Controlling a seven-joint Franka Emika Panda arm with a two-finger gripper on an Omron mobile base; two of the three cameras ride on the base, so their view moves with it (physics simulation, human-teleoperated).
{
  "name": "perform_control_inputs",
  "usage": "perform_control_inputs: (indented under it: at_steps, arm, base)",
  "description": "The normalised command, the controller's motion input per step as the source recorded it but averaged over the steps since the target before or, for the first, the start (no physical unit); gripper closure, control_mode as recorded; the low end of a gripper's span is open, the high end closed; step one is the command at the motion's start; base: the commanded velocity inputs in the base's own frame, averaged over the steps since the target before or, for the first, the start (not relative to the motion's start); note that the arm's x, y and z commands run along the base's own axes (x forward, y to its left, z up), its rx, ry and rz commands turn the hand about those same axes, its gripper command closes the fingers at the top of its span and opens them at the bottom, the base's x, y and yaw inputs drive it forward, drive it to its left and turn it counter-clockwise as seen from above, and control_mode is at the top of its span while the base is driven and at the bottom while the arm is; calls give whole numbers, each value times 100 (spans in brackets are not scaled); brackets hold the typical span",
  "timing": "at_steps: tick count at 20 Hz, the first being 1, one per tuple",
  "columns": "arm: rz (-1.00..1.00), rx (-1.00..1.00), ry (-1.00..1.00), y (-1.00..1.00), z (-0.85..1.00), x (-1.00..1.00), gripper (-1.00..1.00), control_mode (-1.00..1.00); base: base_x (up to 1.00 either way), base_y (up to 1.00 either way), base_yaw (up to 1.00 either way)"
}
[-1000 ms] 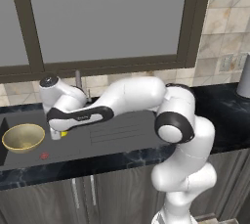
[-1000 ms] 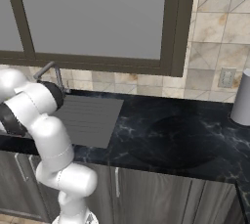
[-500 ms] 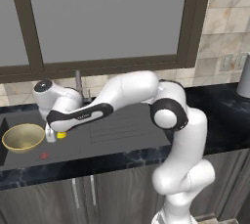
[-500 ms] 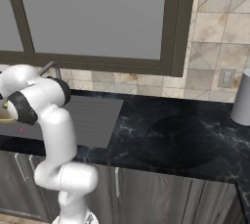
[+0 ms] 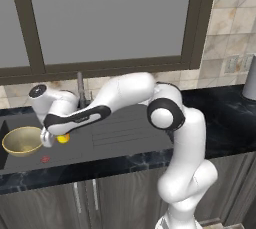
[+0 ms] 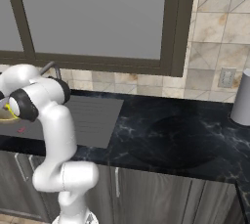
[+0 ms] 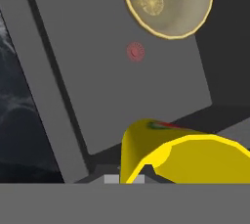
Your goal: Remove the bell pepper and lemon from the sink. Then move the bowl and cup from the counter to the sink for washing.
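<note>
My gripper (image 5: pixel 54 137) is shut on the small yellow cup (image 5: pixel 63 138), held just above the dark grey sink (image 5: pixel 75 150) at the basin's right side. In the hand view the cup (image 7: pixel 185 154) has its wall between the fingertips and has a red tint at its rim. The golden bowl (image 5: pixel 22 140) sits in the basin to the left of the cup, and is also seen at the top of the hand view as the bowl (image 7: pixel 168 3). The pinkish drain spot (image 7: pixel 135 52) lies between cup and bowl. The bell pepper and lemon are out of view.
A thin grey faucet (image 5: pixel 80 85) stands behind the basin, close to my forearm. The ribbed drainboard (image 5: pixel 125 128) lies to the right. A tall grey cylinder (image 6: pixel 241 98) stands far right on the black counter (image 6: pixel 185 140). A window frame runs along the back.
The arm has stretched further left over the sink and the hand has shifted slightly, still holding the cup. The bowl has stayed in place.
</note>
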Motion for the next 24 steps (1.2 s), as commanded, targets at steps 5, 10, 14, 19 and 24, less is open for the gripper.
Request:
perform_control_inputs:
  at_steps: [5, 10, 14, 19, 24]
  arm:
    - [-17, 0, 0, -1, -16, 11, 100, -100]
    - [-11, 0, 0, 0, -18, 24, 100, -100]
    - [-4, 1, 0, 0, -21, 17, 100, -100]
    - [0, 4, -2, 3, -24, 9, 100, -100]
    - [0, 2, -1, 0, -21, 10, 100, -100]
  base:
    - [0, 0, 0]
    - [0, 0, 0]
    - [0, 0, 0]
    - [0, 0, 0]
    - [0, 0, 0]
